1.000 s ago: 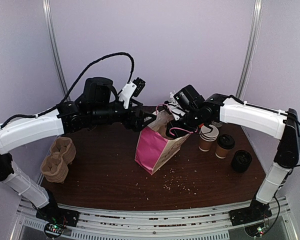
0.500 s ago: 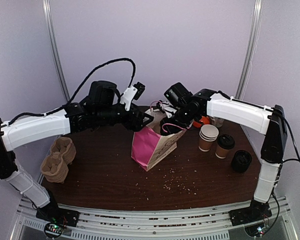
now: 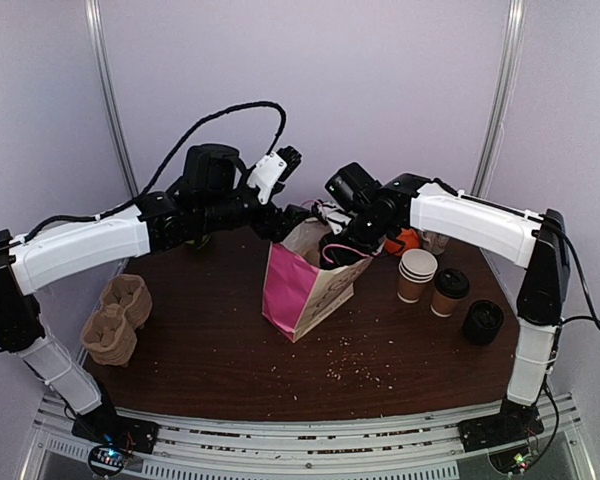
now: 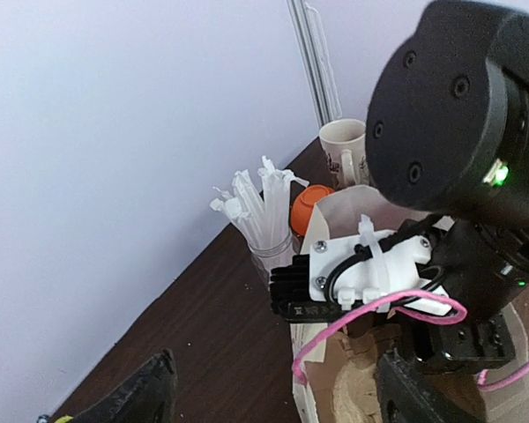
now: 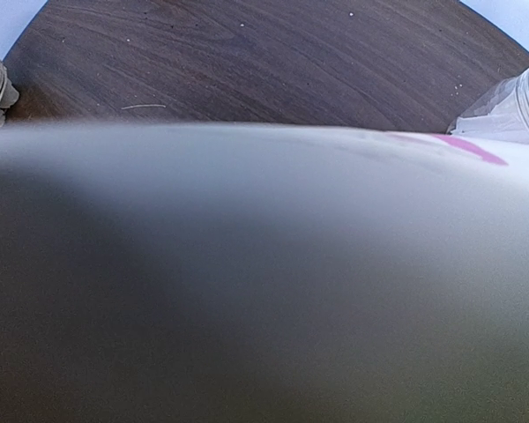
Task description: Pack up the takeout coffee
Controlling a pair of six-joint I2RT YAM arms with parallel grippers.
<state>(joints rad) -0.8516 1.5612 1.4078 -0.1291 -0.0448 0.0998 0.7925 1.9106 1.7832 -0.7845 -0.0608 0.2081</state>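
One takeout coffee cup (image 3: 449, 291), brown with a black lid, stands at the right of the table. Beside it is a stack of lidless brown cups (image 3: 416, 275), and a black lidded cup (image 3: 482, 321) sits nearer the front. A pink and white paper bag (image 3: 305, 285) stands open mid-table. My left gripper (image 3: 285, 222) is at the bag's back left rim. In the left wrist view it (image 4: 273, 407) is open wide, straddling the rim and pink handle (image 4: 397, 315). My right gripper (image 3: 342, 245) reaches into the bag's mouth with its fingers hidden. The bag wall (image 5: 264, 282) fills the right wrist view.
A brown pulp cup carrier (image 3: 115, 315) lies at the left. An orange bowl (image 3: 405, 240), a cream mug (image 4: 344, 145) and a jar of straws (image 4: 260, 216) stand behind the bag. Crumbs are scattered in front of it.
The bag has come more upright and shifted slightly left. My left arm has moved slightly toward the back of the table. My right gripper stays in the bag's mouth.
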